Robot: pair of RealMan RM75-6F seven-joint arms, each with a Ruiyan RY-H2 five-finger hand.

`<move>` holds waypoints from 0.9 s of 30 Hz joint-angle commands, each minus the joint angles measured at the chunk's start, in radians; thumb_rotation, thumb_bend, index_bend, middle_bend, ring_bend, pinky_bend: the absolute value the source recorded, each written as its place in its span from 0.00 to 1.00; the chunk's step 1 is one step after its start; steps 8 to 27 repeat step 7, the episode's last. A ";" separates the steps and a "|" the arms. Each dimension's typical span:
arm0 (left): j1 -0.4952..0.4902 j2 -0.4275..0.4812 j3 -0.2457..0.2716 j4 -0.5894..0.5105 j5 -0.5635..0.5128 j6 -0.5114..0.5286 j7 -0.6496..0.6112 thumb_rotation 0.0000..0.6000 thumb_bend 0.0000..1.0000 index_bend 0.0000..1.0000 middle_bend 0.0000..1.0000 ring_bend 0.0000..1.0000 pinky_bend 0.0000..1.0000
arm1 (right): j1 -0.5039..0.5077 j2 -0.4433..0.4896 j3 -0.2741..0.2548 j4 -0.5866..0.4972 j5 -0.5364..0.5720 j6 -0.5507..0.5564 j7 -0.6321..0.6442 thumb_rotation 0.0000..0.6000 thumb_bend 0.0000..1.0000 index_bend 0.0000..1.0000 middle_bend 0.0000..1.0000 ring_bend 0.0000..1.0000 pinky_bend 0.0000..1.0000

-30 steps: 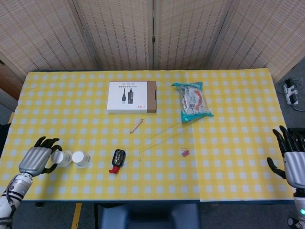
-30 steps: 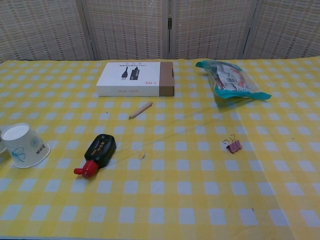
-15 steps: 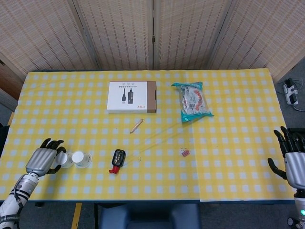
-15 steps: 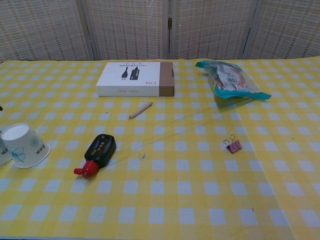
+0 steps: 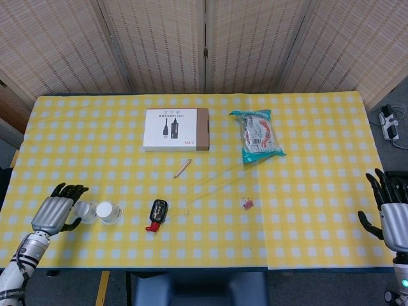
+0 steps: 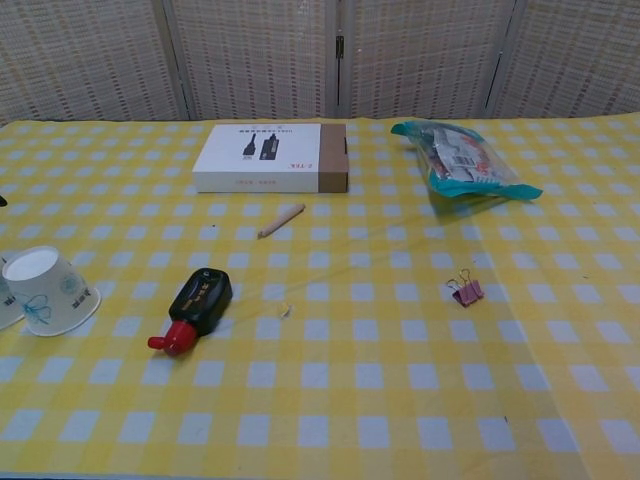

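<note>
Two paper cups (image 5: 102,211) upside down, unstacked; left hand (image 5: 53,211) spread, touching the outer one; right hand (image 5: 391,212) wide, idle.

Both views are bright and evenly lit — soft light from overhead, no strong direction. Shadows are faint and short: a thin dark rim under the white box (image 5: 176,129), a small smudge beside the paper cup (image 6: 48,291) near the bench's (image 5: 306,210) left edge. The plastic snack bag (image 6: 462,161) shows mild glare on its wrapper. Focus is sharp across the bench in the chest view; the head view is slightly softer, with fine print on the box unreadable. Straight lines bow a little toward the head view's corners — mild lens distortion. Colours look natural, no motion blur.
</note>
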 commanded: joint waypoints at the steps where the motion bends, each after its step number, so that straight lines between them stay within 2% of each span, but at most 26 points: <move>1: 0.057 0.006 -0.022 0.000 0.010 0.116 -0.043 1.00 0.39 0.15 0.14 0.11 0.02 | 0.004 -0.003 -0.003 0.002 0.005 -0.014 -0.002 1.00 0.36 0.04 0.06 0.13 0.06; 7: 0.145 -0.027 -0.042 0.033 0.035 0.302 -0.058 1.00 0.39 0.15 0.14 0.11 0.02 | 0.019 -0.013 -0.014 0.006 0.002 -0.053 0.010 1.00 0.36 0.04 0.06 0.13 0.06; 27: 0.145 -0.027 -0.042 0.033 0.035 0.302 -0.058 1.00 0.39 0.15 0.14 0.11 0.02 | 0.019 -0.013 -0.014 0.006 0.002 -0.053 0.010 1.00 0.36 0.04 0.06 0.13 0.06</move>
